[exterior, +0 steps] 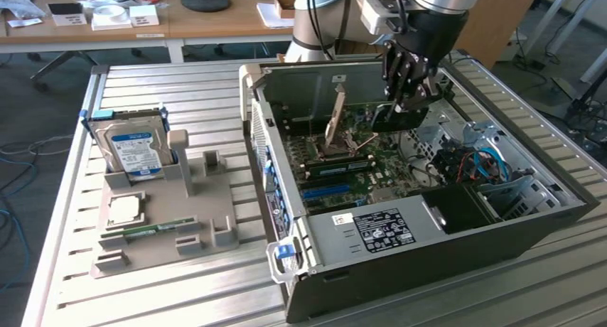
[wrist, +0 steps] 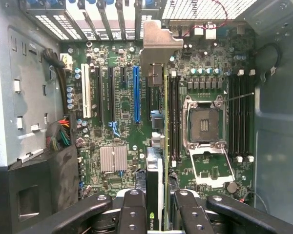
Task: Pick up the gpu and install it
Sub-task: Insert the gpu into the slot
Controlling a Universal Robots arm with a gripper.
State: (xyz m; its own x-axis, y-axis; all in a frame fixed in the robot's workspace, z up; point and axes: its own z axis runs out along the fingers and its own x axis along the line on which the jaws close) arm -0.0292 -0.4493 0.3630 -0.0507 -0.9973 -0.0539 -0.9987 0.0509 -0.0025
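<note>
Hand grips thin, flat gpu edgewise.

Slatted metal table, grey parts holder, open computer case

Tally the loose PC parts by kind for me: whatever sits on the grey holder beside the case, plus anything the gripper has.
Hard drive: 1
CPU: 1
RAM stick: 1
gpu, clamped in the gripper over the motherboard: 1
Total: 4
</note>
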